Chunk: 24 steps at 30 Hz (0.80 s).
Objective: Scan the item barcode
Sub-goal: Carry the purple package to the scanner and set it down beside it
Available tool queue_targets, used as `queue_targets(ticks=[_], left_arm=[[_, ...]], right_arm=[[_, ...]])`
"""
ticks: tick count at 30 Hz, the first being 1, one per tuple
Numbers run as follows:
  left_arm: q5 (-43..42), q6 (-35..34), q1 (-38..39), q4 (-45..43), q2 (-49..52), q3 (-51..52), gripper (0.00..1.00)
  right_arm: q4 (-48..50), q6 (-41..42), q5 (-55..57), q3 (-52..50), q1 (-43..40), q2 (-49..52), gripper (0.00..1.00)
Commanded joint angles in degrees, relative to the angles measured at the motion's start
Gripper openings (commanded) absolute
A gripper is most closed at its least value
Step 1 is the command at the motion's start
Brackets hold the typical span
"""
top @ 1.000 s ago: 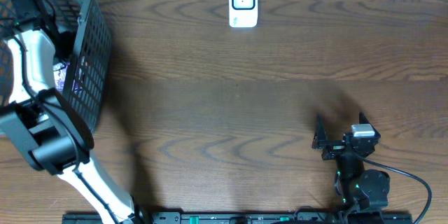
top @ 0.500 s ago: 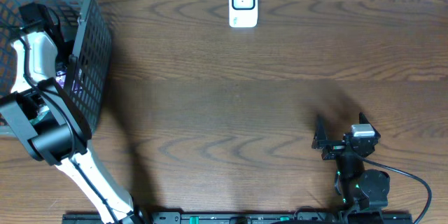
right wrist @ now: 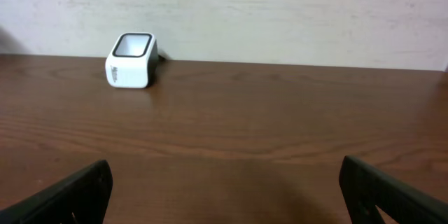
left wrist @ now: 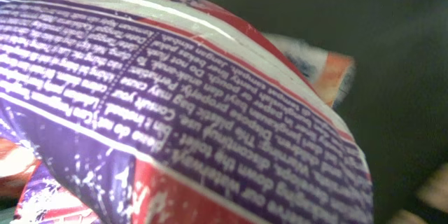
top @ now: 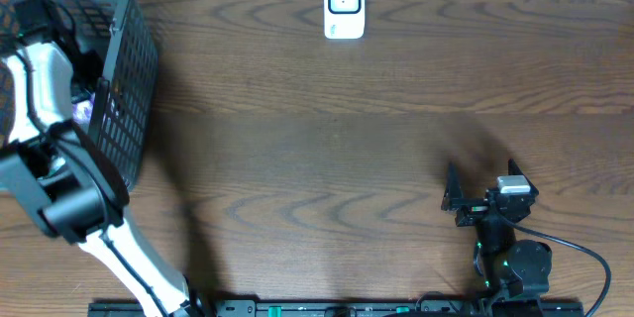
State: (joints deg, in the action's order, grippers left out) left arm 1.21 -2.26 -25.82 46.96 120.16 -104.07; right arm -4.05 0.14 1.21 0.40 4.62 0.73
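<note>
At the far left corner of the worktop [top: 347,129], inside the black mesh basket [top: 129,69], the left gripper [top: 87,77] hangs close over a purple-and-red printed packet [left wrist: 175,112], its grip impossible to tell, while the right gripper [top: 482,176] rests splayed and empty near the front edge.

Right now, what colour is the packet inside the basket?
Purple packet with white writing and red patches; left wrist view shows it best.

Three cameras, one table
Overhead looks straight down on the table [top: 347,139]; left wrist is pressed close to a purple packet [left wrist: 175,112]; right wrist looks low toward the far wall [right wrist: 280,14], sharing the white scanner [right wrist: 130,60] with overhead
</note>
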Motion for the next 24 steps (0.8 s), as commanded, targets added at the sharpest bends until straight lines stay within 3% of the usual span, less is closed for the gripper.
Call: queue_targets(ticks=[1,7,12,16,20,24], left_arm=[[-0.8,-1.7,-0.2,-2.2,-14.6,-1.3,0.07],[-0.8,-5.2,-0.2,-10.2,-29.3,-1.3,0.07],[-3.6,-24.2,0.2,-12.7,-37.5,-1.3,0.07],[-20.0,-35.5,3.5,-14.7,-39.7,-1.3,0.07],[-25.3,-36.2,13.1,-16.4,-38.2,-1.1,0.07],[-25.2,-30.1,24.7,-16.3,-34.0,-1.0,0.07]], right_arm=[[-0.2,-0.6,-0.1,-0.1,-0.1,-0.2,0.99],[-0.2,-0.6,-0.1,-0.1,-0.1,-0.2,0.99],[-0.2,-0.6,-0.1,-0.1,-0.1,-0.2,0.99],[-0.2,-0.6,-0.1,-0.1,-0.1,-0.2,0.99],[-0.2,-0.6,-0.1,-0.1,-0.1,-0.2,0.99],[-0.2,-0.6,-0.1,-0.1,-0.1,-0.2,0.99]])
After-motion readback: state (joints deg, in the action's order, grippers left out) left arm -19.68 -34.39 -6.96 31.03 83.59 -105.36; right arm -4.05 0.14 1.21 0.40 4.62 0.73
